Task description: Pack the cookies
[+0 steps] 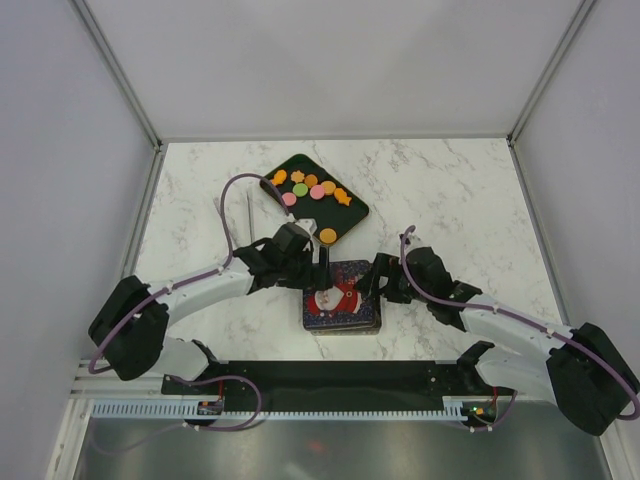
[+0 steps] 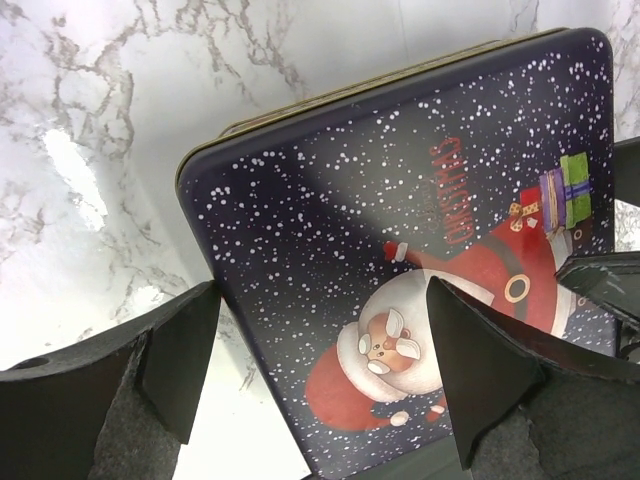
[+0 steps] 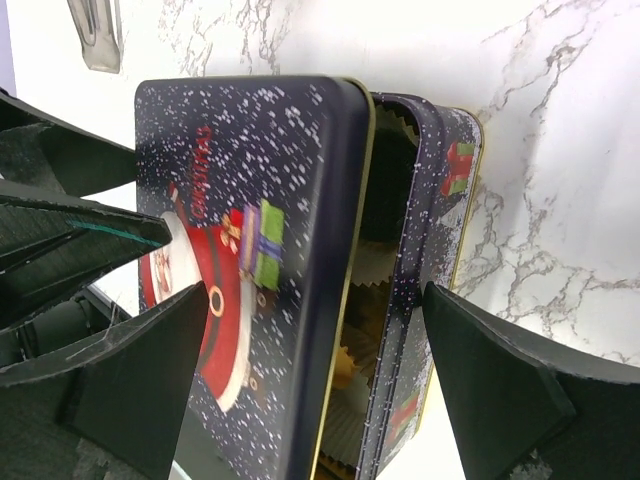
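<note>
Both arms are in over the Christmas tin [image 1: 340,300] at the near middle of the marble worktop [image 1: 450,190]. The cookies [image 1: 313,190] sit on the dark tray [image 1: 352,212] just beyond the tin: orange, pink and green pieces, with one orange disc alone at the tray's near corner. None of them is in a tool.

From the right wrist, the Santa lid [image 3: 240,250] is ajar. It is lifted and offset from the tin's base [image 3: 440,200], and fluted paper cups [image 3: 375,265] show through the gap. I can't tell whether any cup holds a cookie.

The left tool [image 2: 330,370] is spread wide, its fingers flanking the lid's far left corner without clamping it. The right tool [image 3: 320,385] is just as wide open, straddling the lid's edge and the base on the other side. Metal tongs [image 3: 95,35] lie on the worktop beyond the tin.

My read is that packing is nearly over. The box is being closed, so the lid has to be seated down onto the base.
</note>
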Motion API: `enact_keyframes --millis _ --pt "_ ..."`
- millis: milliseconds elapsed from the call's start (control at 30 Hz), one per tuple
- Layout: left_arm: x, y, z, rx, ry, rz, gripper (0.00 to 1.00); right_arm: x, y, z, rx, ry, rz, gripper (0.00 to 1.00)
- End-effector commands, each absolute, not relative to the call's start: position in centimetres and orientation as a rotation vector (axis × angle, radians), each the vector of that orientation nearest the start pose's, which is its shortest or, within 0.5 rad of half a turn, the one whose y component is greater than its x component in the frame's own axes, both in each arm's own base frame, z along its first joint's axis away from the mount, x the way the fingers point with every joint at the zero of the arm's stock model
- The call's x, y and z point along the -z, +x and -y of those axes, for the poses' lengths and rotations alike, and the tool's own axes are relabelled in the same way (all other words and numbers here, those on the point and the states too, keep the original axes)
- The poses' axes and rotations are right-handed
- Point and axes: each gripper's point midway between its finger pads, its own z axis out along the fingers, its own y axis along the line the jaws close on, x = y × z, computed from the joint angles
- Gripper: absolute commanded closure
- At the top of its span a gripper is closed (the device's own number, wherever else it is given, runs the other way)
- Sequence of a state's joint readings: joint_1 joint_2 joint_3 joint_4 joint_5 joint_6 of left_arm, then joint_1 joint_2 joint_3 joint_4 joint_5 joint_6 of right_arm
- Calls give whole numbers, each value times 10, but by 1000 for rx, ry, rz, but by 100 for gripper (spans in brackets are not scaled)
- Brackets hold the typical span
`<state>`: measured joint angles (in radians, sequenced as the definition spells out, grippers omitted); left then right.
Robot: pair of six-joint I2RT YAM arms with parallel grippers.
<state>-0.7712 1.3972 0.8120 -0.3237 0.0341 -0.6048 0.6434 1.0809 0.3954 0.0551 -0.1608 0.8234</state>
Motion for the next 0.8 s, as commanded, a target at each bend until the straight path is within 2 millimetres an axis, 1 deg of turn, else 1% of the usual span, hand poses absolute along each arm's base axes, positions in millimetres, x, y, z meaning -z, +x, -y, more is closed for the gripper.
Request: enact_keyframes --millis 0,267,767 --pt "-83 227 274 647 220 -2553 9 -89 214 -239 -984 113 -2311 4" --pt "-81 228 281 628 255 -2554 9 -87 212 -244 -974 91 -2321 5" --pt "-91 224 294 627 298 -2555 10 -93 215 -255 -978 75 -2319 6"
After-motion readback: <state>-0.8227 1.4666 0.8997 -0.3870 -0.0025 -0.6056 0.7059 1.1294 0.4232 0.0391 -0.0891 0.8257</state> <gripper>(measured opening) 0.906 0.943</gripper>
